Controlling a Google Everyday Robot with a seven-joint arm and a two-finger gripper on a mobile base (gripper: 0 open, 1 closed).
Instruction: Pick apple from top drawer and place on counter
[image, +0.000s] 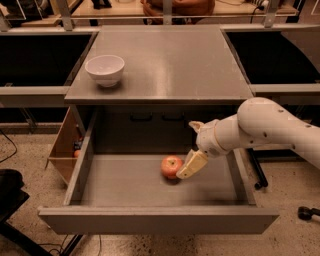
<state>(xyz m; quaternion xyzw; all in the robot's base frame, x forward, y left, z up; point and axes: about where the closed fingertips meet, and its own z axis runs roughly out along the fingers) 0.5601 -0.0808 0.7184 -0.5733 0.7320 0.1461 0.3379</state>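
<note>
The top drawer (150, 220) is pulled out wide below the counter (165, 60). The small red-orange apple (170, 166) lies on the drawer floor near its middle. My gripper (190, 150) reaches down into the drawer from the right, on the white arm (270, 130). It is open and holds nothing. Its lower tan finger (192, 164) lies against the apple's right side. The upper finger (194, 125) stands well above and to the right of the apple.
A white bowl (105, 69) stands on the counter's left side. An open wooden box (64, 147) sits on the floor left of the drawer. Dark bins flank the cabinet on both sides. A black wheeled base (307, 212) is on the floor at the right.
</note>
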